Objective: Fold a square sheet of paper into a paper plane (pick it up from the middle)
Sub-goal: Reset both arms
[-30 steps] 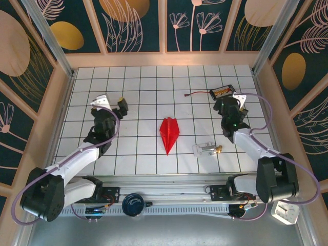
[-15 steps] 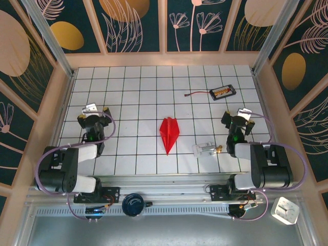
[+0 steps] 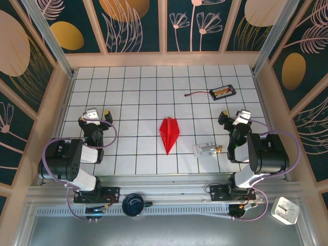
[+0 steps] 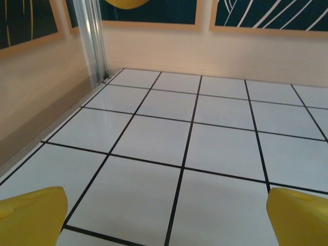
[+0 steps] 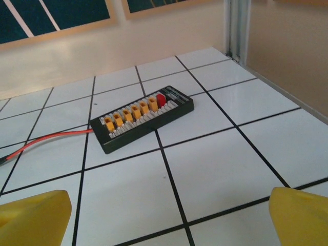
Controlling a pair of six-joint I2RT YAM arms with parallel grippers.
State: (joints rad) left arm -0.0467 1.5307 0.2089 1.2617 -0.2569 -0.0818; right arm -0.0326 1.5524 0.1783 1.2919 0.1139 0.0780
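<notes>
Left gripper (image 3: 94, 117) jaws spread wide, empty, right gripper (image 3: 234, 119) jaws likewise

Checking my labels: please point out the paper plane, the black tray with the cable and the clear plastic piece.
paper plane (image 3: 169, 132): top external view, on its centre ridge.
black tray (image 5: 136, 112): right wrist view, on its row of yellow plugs.
clear plastic piece (image 3: 203, 149): top external view, on its middle.

The white tiled table (image 3: 138, 97) bears the paper plane (image 3: 169, 134), a black tray (image 3: 222, 92) and a clear piece (image 3: 203, 149).
</notes>
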